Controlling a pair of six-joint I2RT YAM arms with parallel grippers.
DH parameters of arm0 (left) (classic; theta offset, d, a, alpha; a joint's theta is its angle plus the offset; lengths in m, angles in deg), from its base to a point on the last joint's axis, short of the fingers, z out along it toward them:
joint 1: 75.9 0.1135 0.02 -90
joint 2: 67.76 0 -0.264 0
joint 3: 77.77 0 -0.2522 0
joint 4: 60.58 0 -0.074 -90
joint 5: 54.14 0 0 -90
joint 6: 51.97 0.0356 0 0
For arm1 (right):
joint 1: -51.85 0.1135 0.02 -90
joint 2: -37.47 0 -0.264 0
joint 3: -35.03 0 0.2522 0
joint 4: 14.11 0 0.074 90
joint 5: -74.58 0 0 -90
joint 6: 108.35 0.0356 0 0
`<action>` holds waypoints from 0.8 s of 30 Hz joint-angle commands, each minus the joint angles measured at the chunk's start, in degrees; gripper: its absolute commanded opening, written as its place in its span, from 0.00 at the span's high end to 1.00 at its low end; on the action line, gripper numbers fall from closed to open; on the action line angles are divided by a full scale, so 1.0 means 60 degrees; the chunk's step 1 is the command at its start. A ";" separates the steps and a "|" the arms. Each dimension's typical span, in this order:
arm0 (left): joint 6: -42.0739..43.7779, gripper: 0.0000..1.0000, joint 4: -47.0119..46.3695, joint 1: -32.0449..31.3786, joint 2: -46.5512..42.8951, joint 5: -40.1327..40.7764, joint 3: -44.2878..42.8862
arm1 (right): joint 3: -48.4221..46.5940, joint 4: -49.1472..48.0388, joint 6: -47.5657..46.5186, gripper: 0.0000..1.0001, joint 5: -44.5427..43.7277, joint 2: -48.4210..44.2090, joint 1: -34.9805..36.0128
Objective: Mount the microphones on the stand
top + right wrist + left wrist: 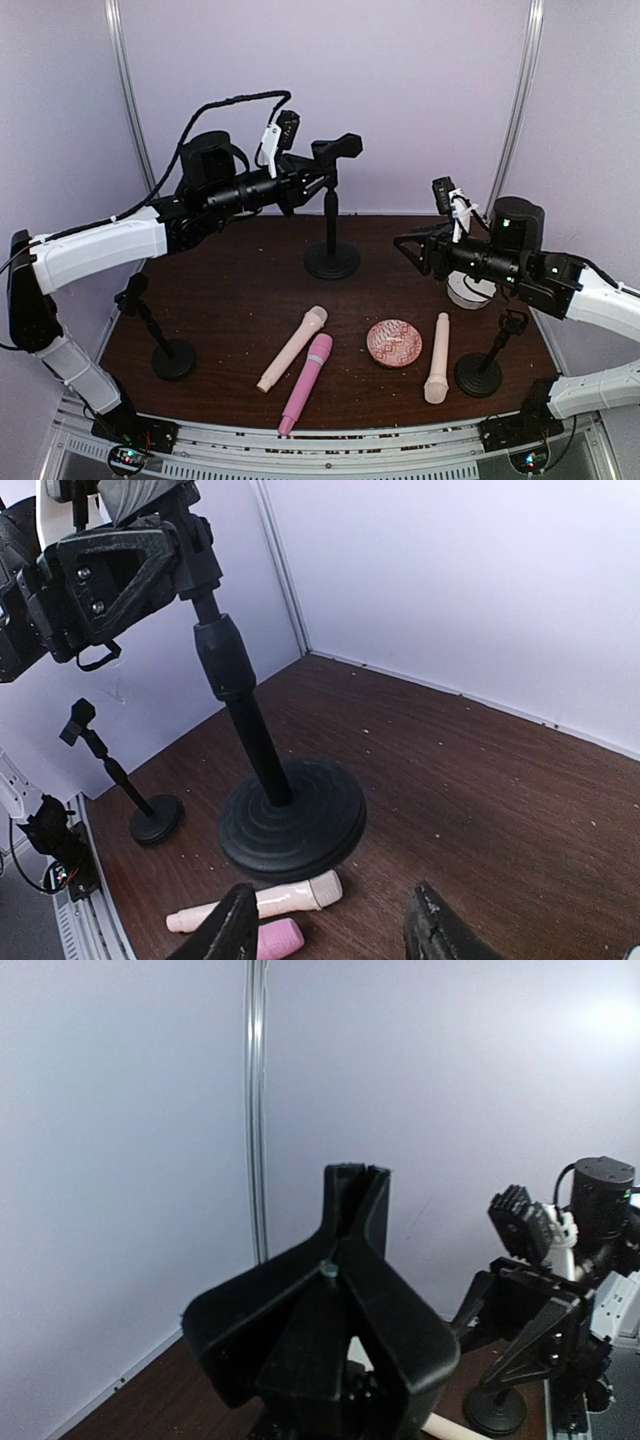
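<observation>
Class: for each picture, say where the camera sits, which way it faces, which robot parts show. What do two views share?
Top external: above, behind the bases, looking down on the table; left arm, right arm show.
Left wrist: behind the middle stand's clip, facing the right arm; own fingers unclear.
Right wrist: low, facing the middle stand and left gripper; own fingers show.
Shared: both wrist views see that stand.

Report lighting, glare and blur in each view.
Top external: even soft light, all sharp. Left wrist: glare on the wall top right, the near clip a dark silhouette. Right wrist: stand base sharp, gripper fingers at the bottom edge soft.
</observation>
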 commanded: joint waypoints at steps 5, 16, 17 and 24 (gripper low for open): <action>-0.2322 1.00 -0.1870 0.0627 -0.0974 -0.1996 0.1180 | -0.1618 -0.1032 -0.1089 0.42 0.1276 0.2045 0.1030; -0.2547 1.00 -0.2041 0.0730 -0.1469 -0.2519 0.1816 | -0.3873 -0.0462 -0.1284 0.46 0.1389 0.4017 0.1543; -0.2655 1.00 -0.2142 0.0730 -0.1486 -0.2565 0.1858 | -0.3948 -0.0451 -0.1284 0.46 0.1344 0.4124 0.1574; -0.3353 1.00 -0.2795 0.0726 -0.1498 -0.2758 0.2001 | -0.4407 -0.0111 -0.1164 0.49 0.0956 0.4646 0.1670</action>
